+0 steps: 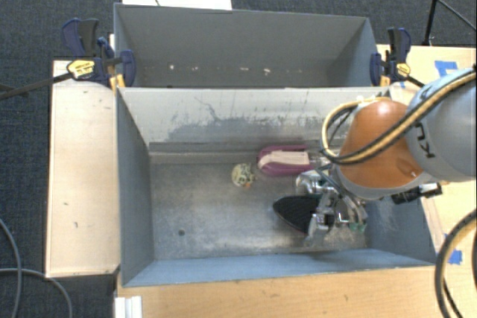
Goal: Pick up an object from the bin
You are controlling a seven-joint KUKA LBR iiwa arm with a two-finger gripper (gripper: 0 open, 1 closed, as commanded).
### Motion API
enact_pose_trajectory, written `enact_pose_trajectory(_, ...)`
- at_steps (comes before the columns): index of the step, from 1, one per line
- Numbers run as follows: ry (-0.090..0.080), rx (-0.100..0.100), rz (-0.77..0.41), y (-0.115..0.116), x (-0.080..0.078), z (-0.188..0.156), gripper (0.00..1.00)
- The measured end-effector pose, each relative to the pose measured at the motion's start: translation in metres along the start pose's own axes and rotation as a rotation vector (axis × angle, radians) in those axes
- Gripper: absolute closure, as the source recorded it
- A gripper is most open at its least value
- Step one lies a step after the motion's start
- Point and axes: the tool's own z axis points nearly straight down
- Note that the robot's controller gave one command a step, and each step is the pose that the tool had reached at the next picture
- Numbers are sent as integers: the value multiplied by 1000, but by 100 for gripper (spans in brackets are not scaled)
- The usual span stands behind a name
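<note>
Near right of scuffed grey metal bin (194, 223): gripper (326, 224) down by the right edge of a black, matte, rounded lump (292, 210); its opening, cannot tell. Farther back: glossy purple-pink oblong (283, 160), small mottled ball (242, 175).

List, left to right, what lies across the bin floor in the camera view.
Yellowish ball → purple-and-pink thing → end effector. The black thing spans the same stretch as the purple-and-pink thing and reaches the end effector, so it is left out of the order.
</note>
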Motion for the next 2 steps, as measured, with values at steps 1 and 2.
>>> enact_pose_trajectory(1,-2,8,6,-5,-1,0,100)
enact_pose_trajectory(2,-14,10,36,4,-8,-153,100)
